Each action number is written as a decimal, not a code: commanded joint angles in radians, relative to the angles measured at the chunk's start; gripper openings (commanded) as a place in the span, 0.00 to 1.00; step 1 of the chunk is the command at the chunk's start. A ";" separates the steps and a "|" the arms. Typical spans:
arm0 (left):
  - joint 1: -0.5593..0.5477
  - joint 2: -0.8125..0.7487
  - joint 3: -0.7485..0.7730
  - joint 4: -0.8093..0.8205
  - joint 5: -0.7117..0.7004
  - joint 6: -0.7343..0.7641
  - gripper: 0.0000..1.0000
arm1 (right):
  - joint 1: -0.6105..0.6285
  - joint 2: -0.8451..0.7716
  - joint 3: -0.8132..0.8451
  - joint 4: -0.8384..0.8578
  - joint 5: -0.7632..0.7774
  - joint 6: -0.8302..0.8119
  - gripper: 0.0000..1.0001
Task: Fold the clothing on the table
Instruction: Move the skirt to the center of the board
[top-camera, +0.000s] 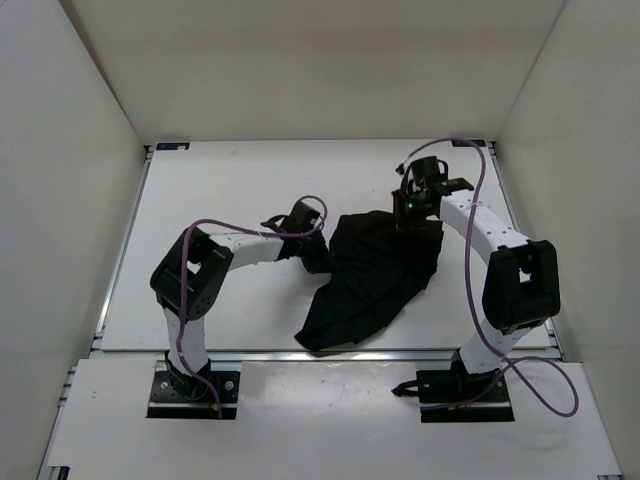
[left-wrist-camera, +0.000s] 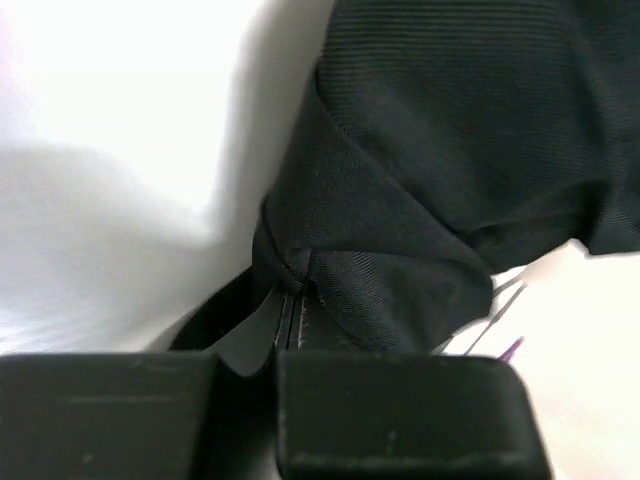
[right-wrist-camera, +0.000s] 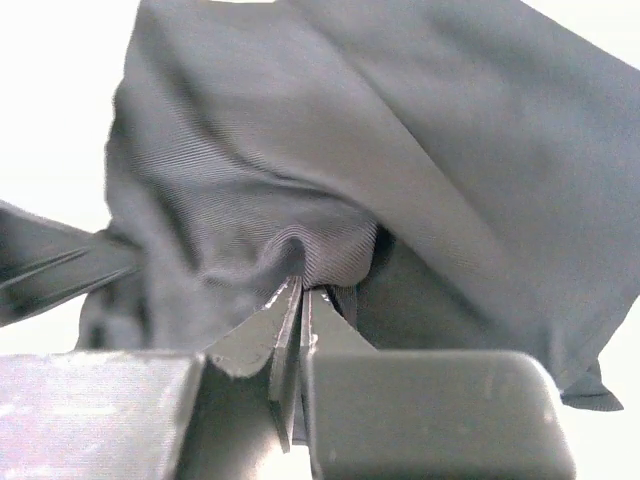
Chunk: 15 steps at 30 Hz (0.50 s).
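Note:
The black clothing (top-camera: 370, 280) lies crumpled on the white table (top-camera: 220, 190), right of centre. My left gripper (top-camera: 318, 255) is at its left edge, shut on a pinch of the clothing (left-wrist-camera: 400, 200), with the fabric bunched at the fingertips (left-wrist-camera: 270, 318). At the garment's far right corner, my right gripper (top-camera: 405, 213) is shut on another fold of the clothing (right-wrist-camera: 330, 160), and the cloth puckers where the fingertips (right-wrist-camera: 285, 310) meet.
White walls enclose the table on three sides. Metal rails (top-camera: 125, 235) run along its edges. Purple cables (top-camera: 545, 385) trail from both arms. Bare tabletop lies to the left and behind the garment.

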 joint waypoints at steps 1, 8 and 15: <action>0.106 -0.095 0.122 -0.047 -0.048 0.037 0.00 | 0.024 -0.086 0.173 0.052 -0.090 0.033 0.00; 0.342 -0.175 0.415 -0.233 -0.044 0.204 0.00 | -0.009 -0.175 0.351 0.024 -0.124 0.087 0.00; 0.356 -0.350 0.134 -0.299 -0.001 0.296 0.00 | -0.035 -0.448 -0.018 -0.029 -0.142 0.110 0.00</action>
